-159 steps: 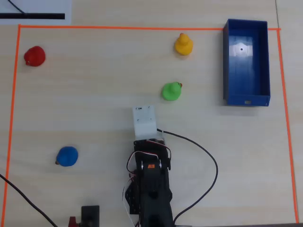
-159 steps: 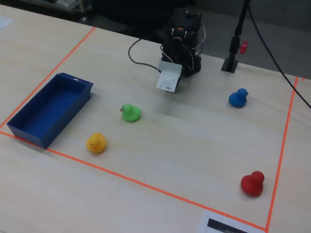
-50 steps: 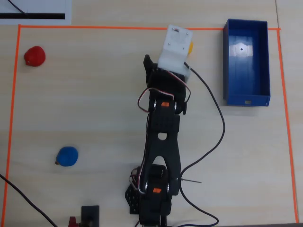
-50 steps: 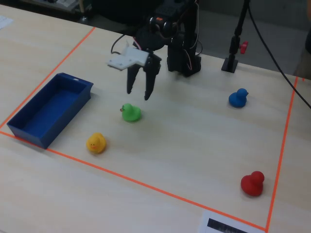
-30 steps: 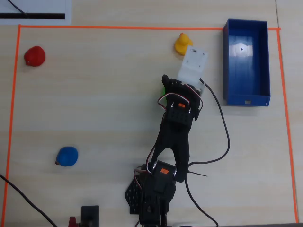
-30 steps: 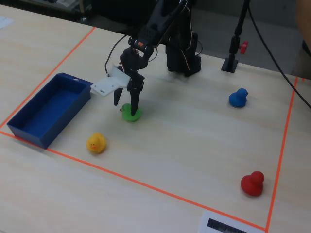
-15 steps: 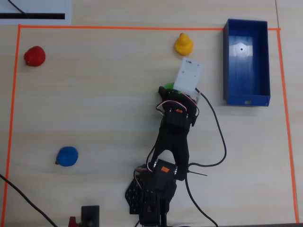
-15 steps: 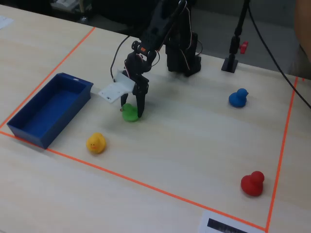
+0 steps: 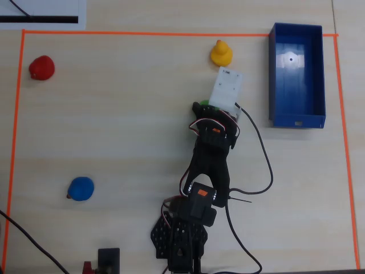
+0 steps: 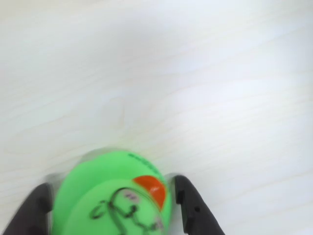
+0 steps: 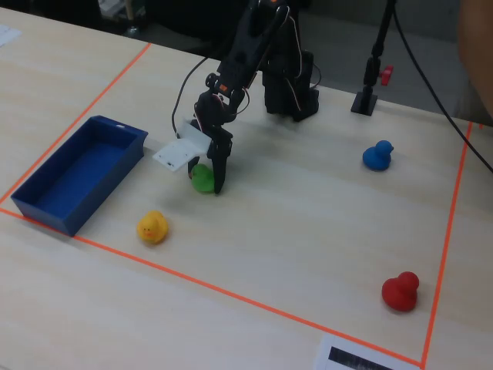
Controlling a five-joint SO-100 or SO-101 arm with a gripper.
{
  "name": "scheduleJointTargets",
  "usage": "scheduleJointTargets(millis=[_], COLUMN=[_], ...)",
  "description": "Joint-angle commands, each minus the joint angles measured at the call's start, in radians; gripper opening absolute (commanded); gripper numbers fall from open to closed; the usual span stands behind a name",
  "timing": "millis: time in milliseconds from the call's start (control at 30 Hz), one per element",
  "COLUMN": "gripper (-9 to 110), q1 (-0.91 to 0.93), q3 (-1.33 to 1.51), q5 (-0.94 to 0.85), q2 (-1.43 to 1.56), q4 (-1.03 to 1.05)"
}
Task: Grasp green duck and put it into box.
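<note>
Pincer: the pincer (image 10: 112,208) straddles the green duck (image 10: 115,196), one dark finger (image 10: 193,205) on each side and close against its body; whether it is squeezing yet I cannot tell.
Green duck: on the counter (image 11: 308,231) in the fixed view, mid-way across and toward the box side; in the overhead view only a sliver of the green duck (image 9: 201,104) shows beside the arm (image 9: 208,160).
Handling: probably light, hollow rubber, smooth and rounded, so it may squirt out under a hard pinch. Best held across the widest part of the body, low down, not by the head or orange beak (image 10: 150,187).
Yellow duck: the yellow duck (image 11: 152,228) sits near the counter's front tape line in the fixed view, apart from the pincer.
Box: the box (image 11: 46,208) stands open and empty by the left edge in the fixed view, well apart from the duck.
Next: judged, close gently, lift clear, carry across to the box.
</note>
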Motion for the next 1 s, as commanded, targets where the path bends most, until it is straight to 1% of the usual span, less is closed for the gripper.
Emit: scheduleJointTargets(millis=[0,33,67,300,367,467,567,667,733,867,967], gripper=[11,4,0,0,0,0,0,0,0,0,0], q1=[0.021,0.025,0.029,0.048,0.052,0.055,0.058,0.084,0.11,0.176,0.247], q3=[-0.025,-0.026,-0.026,-0.041,-0.067,-0.179,-0.41,-0.821,-1.092,-1.453,-1.62], q5=[-0.017,-0.017,-0.017,-0.017,-0.011,0.02,0.086,0.167,0.189,0.202,0.19], q2=[0.0,0.0,0.0,0.015,0.044,0.086,0.063,-0.064,-0.164,-0.35,-0.489], q4=[-0.032,-0.037,-0.043,-0.046,-0.008,0.11,0.244,0.463,0.572,0.607,0.575])
